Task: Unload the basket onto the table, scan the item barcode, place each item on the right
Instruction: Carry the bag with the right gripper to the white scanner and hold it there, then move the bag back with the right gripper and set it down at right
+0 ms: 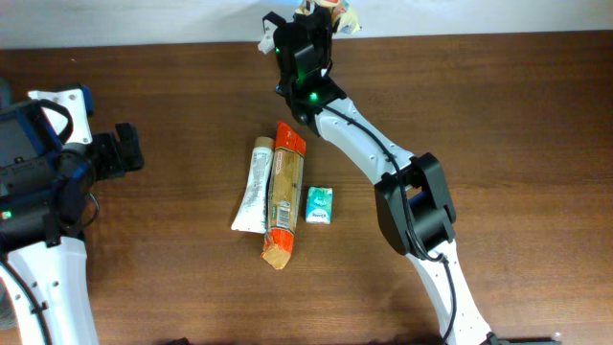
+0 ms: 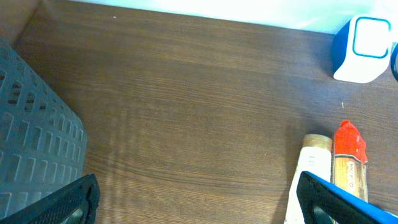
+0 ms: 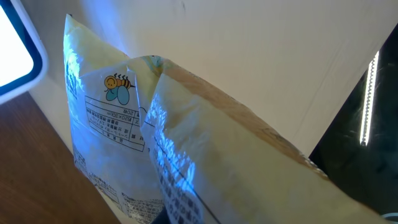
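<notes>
Overhead: right gripper (image 1: 311,11) clamped on one pale packet (image 1: 340,19) at the table's (image 1: 498,115) far edge. Left gripper (image 1: 130,150) spread wide, empty, at the left edge. Mid-table: one white tube (image 1: 251,187), one orange-tan wrapper (image 1: 283,187), one teal box (image 1: 320,205), print unreadable. Left wrist: tube, wrapper, one blue-white scanner (image 2: 362,43). Right wrist: packet shows a bee drawing, blue light on it, small print illegible.

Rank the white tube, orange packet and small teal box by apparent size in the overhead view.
1. orange packet, the longest.
2. white tube, noticeably shorter.
3. teal box, clearly smallest.
All lie flat at one height, so nearness doesn't skew this.
</notes>
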Controlling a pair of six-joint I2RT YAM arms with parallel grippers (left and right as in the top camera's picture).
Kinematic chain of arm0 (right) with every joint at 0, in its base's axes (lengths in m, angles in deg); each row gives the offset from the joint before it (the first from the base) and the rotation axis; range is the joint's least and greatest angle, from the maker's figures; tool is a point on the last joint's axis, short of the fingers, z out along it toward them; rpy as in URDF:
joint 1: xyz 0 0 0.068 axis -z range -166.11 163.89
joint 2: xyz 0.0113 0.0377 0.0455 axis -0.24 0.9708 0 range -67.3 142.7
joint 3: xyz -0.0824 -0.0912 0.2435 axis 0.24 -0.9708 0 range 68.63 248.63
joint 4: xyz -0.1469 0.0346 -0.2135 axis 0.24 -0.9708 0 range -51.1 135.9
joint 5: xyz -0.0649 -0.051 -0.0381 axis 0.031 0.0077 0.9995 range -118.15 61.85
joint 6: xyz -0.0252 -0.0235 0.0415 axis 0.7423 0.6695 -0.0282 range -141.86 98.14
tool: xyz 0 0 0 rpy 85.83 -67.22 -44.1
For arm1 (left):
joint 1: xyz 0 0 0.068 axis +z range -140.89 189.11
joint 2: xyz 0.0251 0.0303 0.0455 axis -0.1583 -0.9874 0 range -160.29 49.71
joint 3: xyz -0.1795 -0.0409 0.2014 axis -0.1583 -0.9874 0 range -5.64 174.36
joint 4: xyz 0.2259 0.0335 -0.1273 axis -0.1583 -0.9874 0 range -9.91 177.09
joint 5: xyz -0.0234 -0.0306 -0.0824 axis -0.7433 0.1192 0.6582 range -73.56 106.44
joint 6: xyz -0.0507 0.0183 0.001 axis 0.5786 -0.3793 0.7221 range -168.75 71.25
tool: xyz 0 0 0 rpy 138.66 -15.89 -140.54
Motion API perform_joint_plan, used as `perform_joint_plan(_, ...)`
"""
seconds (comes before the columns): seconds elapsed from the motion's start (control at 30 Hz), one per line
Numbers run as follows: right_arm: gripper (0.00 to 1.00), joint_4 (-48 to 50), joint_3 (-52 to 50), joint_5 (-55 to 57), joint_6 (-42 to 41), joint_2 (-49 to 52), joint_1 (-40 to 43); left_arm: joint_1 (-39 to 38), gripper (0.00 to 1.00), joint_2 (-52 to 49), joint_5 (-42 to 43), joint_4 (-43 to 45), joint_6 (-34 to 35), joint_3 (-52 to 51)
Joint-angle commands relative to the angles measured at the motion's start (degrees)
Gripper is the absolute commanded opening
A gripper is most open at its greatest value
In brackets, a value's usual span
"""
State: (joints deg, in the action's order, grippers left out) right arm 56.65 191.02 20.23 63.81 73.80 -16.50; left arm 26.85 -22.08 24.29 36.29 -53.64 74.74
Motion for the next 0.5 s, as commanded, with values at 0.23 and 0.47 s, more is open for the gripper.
perform_joint_plan(0.23,0.04,-4.2,0.7,-0.4,-9.8,-5.3,-0.8,0.0,0.99,0.3,-0.4,0.1,0.3,0.3)
perform_joint_plan(0.47,0.04,-42.9,0.7,-6.8,-38.9,-26.4,-0.2,0.0,0.99,0.3,-0.4,0.1,0.3,0.3)
